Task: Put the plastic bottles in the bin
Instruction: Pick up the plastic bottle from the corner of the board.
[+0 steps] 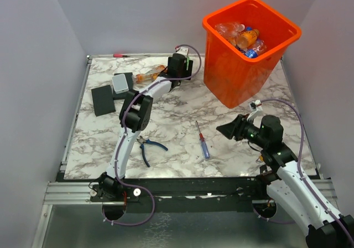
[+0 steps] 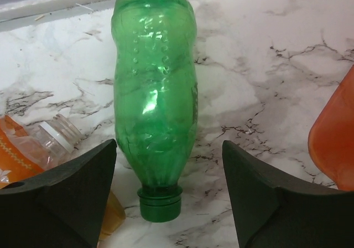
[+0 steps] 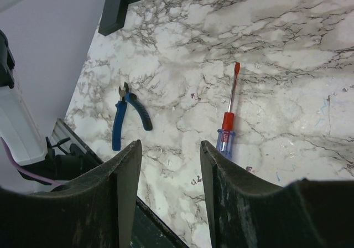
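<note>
We look down on a marbled counter [image 1: 182, 115]. The orange bin [image 1: 232, 82] stands upright at its far right corner, and several bottles [image 1: 246, 37], clear ones and an orange one, already lie inside.

Near the far edge, just left of the bin, a green bottle [image 2: 155, 93] lies on its side with its cap towards the wrist camera. The left fingers [image 2: 66, 198] stand apart on either side of its neck end, and we see a gap on both sides. Beside it lies a clear bottle [image 2: 33, 148] with an orange label and an uncapped mouth.

The right fingers [image 3: 121, 192] hover over the counter's right side, near the bin. They are apart with nothing between them.

Towards the near edge lie blue-handled pliers [image 1: 148, 148] and, well apart to their right, a blue-and-red screwdriver [image 1: 202, 143].
</note>
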Controlling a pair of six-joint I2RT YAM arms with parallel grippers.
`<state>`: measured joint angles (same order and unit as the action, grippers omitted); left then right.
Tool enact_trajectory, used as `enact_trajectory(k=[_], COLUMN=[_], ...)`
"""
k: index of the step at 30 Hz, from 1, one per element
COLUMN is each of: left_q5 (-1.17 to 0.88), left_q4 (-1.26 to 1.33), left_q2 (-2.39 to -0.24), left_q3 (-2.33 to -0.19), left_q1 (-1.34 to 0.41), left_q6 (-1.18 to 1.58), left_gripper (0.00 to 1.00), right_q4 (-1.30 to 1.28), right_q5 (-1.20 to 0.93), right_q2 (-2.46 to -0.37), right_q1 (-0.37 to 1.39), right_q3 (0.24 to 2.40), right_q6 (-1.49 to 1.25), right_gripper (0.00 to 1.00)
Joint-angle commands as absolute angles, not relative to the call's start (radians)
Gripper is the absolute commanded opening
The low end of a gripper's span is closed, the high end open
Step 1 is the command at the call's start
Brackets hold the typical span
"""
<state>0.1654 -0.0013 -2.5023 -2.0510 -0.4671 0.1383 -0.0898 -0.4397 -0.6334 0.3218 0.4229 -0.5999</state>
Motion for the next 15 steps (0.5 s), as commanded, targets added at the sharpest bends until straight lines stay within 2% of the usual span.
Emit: enact_trajectory(k=[1,3,8,11,15], left_q5=[0.141,0.135,0.134,0.137,0.146], left_q4=[0.018,0.018,0.022,0.049,0.122], left_q2=[-2.559,-2.566,-2.551,-2.51,-2.411], left_q3=[-2.07,-2.07,-2.066,-2.036,-1.945], left_q1=[-0.473,-0.472,-0.472,-0.472,-0.473], left_q6=[0.177,0.182,0.179,0.174,0.175], left_gripper=[0.75,0.71,0.47,0.36,0.29], right_q4=[-0.129,-0.136,-0.127,-0.119,-0.12], right_q5=[-0.411,-0.408,-0.406,-0.415,-0.412], right_q2=[-0.616,-0.613,-0.623,-0.641,-0.632], right_q1=[0.33,0.33,0.33,0.33,0.33], right_q3=[0.447,0.45,0.455,0.464,0.471], right_q6=[-0.577,-0.575,-0.574,-0.571,-0.573], right_gripper=[0.5,0.5,0.5,0.5,0.5])
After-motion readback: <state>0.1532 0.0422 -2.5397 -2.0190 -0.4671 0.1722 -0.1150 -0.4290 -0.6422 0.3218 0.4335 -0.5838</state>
